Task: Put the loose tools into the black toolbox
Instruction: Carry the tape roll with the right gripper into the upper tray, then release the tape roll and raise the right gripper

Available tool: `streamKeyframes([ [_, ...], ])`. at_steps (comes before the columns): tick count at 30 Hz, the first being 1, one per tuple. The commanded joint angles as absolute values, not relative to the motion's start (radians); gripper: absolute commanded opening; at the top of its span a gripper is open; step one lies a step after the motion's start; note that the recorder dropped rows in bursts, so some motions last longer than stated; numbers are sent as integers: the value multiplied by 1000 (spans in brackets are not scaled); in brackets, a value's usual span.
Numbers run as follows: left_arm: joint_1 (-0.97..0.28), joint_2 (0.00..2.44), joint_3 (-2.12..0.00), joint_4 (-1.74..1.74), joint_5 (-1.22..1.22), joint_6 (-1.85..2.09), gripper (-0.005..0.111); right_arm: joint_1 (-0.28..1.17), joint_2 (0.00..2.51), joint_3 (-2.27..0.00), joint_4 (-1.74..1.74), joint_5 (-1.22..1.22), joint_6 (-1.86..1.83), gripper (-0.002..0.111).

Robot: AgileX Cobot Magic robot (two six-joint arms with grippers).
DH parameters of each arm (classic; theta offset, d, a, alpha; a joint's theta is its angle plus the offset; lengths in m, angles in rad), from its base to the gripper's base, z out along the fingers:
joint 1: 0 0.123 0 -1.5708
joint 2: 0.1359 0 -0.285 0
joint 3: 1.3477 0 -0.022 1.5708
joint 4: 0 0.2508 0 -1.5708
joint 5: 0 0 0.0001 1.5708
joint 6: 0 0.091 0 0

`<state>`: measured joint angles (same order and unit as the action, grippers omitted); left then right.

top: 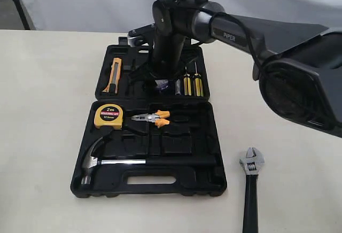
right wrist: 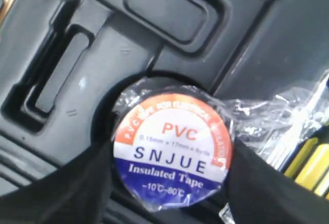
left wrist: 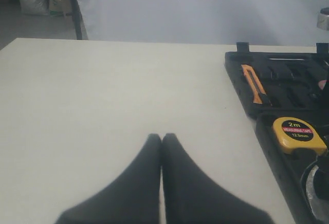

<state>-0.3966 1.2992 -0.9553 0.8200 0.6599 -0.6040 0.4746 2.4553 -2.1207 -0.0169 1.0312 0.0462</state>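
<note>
The black toolbox (top: 214, 182) lies open on the table, both halves flat. A steel claw hammer (top: 115, 162) rests in the near half's long recess. On the table to the right of the case lies the silver adjustable wrench (top: 250, 185), outside it. My right gripper (top: 162, 83) reaches down over the far half and is shut on the plastic-wrapped tape roll (right wrist: 172, 149). One finger (right wrist: 61, 193) presses each side of the roll, which is over a round recess (right wrist: 103, 113). My left gripper (left wrist: 162, 136) is shut and empty above bare table, left of the toolbox (left wrist: 234, 62).
In the near half sit a yellow tape measure (top: 108, 117) and orange-handled pliers (top: 152, 118). An orange utility knife (top: 113, 76) and yellow-handled screwdrivers (top: 192, 83) fill the far half. The right arm's link (top: 256, 35) spans above the case from the right.
</note>
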Motion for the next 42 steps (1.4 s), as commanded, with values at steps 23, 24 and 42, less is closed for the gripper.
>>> streamKeyframes([
  [23,-393,1291,-946,806,643,-614,1,462,2387,-2129,0,1004,102,62],
  [24,-393,1291,-946,806,643,-614,1,459,2377,-2129,0,1004,102,61],
  [42,-393,1291,-946,806,643,-614,1,455,2449,-2127,29,1012,106,0],
])
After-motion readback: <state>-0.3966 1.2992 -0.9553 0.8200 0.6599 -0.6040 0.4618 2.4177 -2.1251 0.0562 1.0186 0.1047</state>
